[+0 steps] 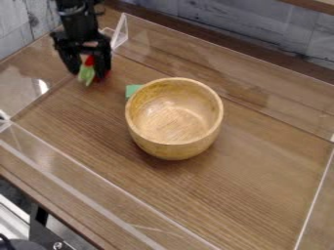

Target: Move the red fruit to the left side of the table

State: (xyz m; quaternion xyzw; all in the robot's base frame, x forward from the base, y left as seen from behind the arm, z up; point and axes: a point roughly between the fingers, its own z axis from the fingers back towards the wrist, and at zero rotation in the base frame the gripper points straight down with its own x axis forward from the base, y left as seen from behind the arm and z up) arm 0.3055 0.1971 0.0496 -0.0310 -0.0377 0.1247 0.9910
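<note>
The red fruit [88, 71], small and glossy with a green leafy base, lies on the brown wood-grain table [235, 200] near its far left corner. My black gripper [84, 62] hangs just above it, pointing straight down. Its jaws are open, with one finger on each side of the fruit. The fingers do not appear to press on it, and the fruit's upper part is partly hidden behind them.
A large wooden bowl [174, 117] stands in the middle of the table. A flat green piece [133, 91] peeks out at the bowl's left rim. Low clear plastic walls [33, 156] edge the table, with a clear bracket [120, 34] behind the gripper.
</note>
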